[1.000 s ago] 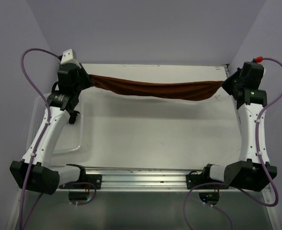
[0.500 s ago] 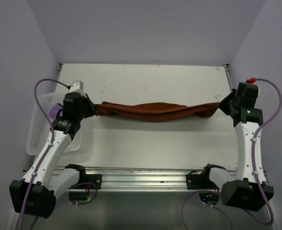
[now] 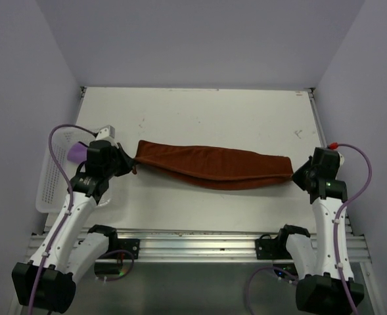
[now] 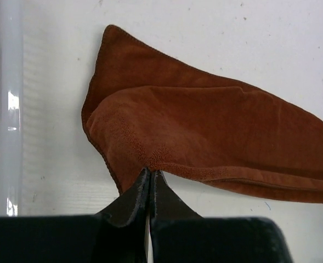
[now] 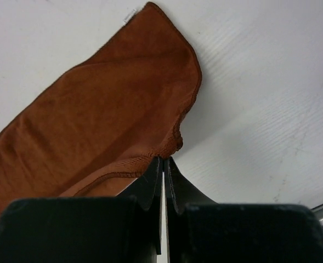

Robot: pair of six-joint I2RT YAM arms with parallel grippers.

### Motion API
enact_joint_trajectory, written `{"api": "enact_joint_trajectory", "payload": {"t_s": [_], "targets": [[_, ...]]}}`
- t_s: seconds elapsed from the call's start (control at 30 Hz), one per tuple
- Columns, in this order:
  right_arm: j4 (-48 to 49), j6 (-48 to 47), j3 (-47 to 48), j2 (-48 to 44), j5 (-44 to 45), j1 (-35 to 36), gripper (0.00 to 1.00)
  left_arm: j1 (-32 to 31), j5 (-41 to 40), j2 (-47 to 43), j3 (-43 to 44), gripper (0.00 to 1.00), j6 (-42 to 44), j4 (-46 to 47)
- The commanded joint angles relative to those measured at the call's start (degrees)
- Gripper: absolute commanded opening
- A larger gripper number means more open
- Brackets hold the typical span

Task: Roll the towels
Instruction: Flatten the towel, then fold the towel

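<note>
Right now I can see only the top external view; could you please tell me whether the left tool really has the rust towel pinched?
Observer: Yes. The left wrist view shows the left tool shut on the rust towel, its tips pinching the near hem.
Operator: Thanks. And the right tool?
Observer: The right wrist view shows the right tool shut too, pinching the hem at the towel's near corner.
Operator: Is the cloth doubled at the left end?
Observer: Yes, two layers: the upper one lies over the lower, whose far corner sticks out flat on the table.
</note>
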Motion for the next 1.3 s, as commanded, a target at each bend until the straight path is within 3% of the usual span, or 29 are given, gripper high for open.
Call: {"api": "enact_joint_trajectory", "payload": {"t_s": [0.0, 0.23, 0.57, 1.27], "targets": [[-1.0, 1.0, -3.0, -2.4, 2.8, -0.3, 0.0, 0.5, 1.0, -0.9, -3.1, 0.0, -3.4, -3.0], [0.2, 2.9, -5.8, 1.1, 1.3, -0.3, 0.0, 0.2, -1.9, 1.4, -7.9, 0.0, -5.8, -3.5], [1.6, 2.8, 0.2, 10.3, 6.8, -2.5, 0.0, -0.2, -7.8, 11.4, -2.8, 0.0, -5.2, -2.4], [7.6, 2.9, 13.6, 31.6, 3.1, -5.2, 0.0, -0.5, -12.6, 37.1, 22.9, 0.0, 4.3, -3.3]]}}
